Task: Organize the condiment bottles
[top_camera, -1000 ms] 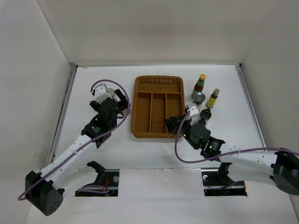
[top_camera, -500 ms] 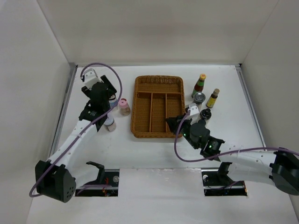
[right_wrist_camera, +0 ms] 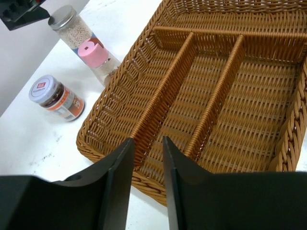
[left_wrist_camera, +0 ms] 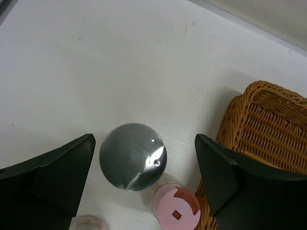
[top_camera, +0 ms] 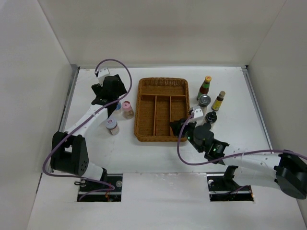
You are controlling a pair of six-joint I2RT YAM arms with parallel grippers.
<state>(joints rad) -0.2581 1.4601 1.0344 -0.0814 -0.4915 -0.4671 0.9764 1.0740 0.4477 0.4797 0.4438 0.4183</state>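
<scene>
No bottle is yet seen in the wicker tray (top_camera: 161,111), all being left on the bench (top_camera: 230,153): three left of it, with the left gripper (left_wrist_camera: 144,179) spread over the grey-capped bottle (left_wrist_camera: 133,156), four right, while the right gripper (right_wrist_camera: 146,184) is nearly closed, holding nothing.

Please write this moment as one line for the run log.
left gripper: open above grey-capped jar | right gripper: nearly shut, empty, over tray | tray: no bottles

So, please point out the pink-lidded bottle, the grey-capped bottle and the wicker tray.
pink-lidded bottle (left_wrist_camera: 175,212): left wrist view, on its pink lid.
grey-capped bottle (left_wrist_camera: 133,156): left wrist view, on its grey cap.
wicker tray (top_camera: 142,110): top external view, on its left rim.
</scene>
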